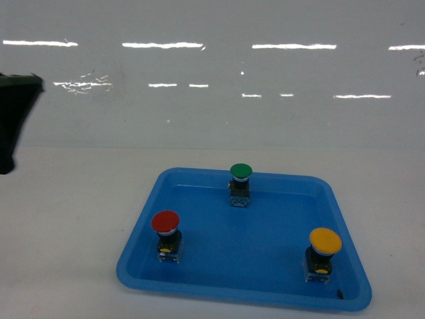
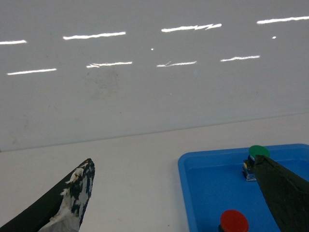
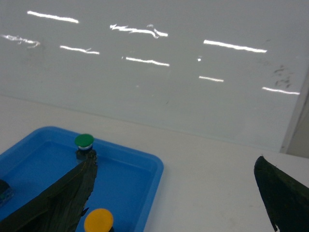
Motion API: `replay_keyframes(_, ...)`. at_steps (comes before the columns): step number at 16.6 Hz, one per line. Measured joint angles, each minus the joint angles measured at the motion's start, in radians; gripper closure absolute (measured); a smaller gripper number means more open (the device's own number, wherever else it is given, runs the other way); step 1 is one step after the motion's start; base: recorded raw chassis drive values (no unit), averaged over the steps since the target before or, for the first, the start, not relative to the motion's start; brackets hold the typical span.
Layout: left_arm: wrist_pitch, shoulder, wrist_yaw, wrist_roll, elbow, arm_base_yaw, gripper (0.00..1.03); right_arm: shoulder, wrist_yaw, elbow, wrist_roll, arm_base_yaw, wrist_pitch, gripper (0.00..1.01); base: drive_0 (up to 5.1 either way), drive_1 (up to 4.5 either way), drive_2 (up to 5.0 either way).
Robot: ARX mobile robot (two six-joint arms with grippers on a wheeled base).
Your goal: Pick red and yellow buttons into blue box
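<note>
The red button (image 1: 165, 222) stands at the front left of a shallow blue tray (image 1: 133, 266), and the yellow button (image 1: 325, 241) at its front right. The left wrist view shows my left gripper (image 2: 172, 162) open and empty over the bare table left of the tray, with the red button (image 2: 234, 221) low beside its right finger. My right gripper (image 3: 176, 162) is open and empty above the tray's right rim, the yellow button (image 3: 98, 220) by its left finger. The blue box is out of view.
A green-capped button (image 1: 240, 171) stands at the back middle of the tray. A dark shape (image 1: 13, 119), likely part of my left arm, juts in at the head view's left edge. A glossy white wall runs behind the white table.
</note>
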Motion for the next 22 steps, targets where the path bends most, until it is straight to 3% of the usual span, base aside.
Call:
replay_keyframes(1,-0.018,0.117,-0.028,0.003,0.063,-0.021,0.05,0.154,-0.006,0.058,-0.019,0.019,-0.005,0.03,0.0,0.00,0.0)
replay_keyframes(4,-0.035,0.264,-0.062,-0.005,0.128,-0.026,0.05,0.282,-0.064,0.163,-0.040,0.068,-0.077,0.03,0.0,0.00,0.0)
replay_keyframes(6,-0.026,0.309,-0.059,-0.005,0.140,-0.026,0.05,0.301,-0.045,0.170,-0.047,0.101,-0.072,0.03,0.0,0.00,0.0)
replay_keyframes(12,-0.023,0.308,-0.058,-0.005,0.140,-0.027,0.05,0.311,-0.031,0.167,-0.051,0.104,-0.051,0.03,0.0,0.00,0.0)
replay_keyframes(14,-0.023,0.308,-0.058,-0.005,0.140,-0.027,0.05,0.383,-0.028,0.192,-0.061,0.120,-0.092,0.03,0.0,0.00,0.0)
replay_keyframes(18,-0.023,0.308,-0.058,-0.005,0.140,-0.027,0.05,0.500,-0.049,0.317,-0.083,0.149,-0.174,0.03,0.0,0.00,0.0)
replay_keyframes(22,-0.023,0.308,-0.058,-0.005,0.140,-0.027,0.05,0.682,-0.100,0.481,-0.114,0.154,-0.289,0.03,0.0,0.00,0.0)
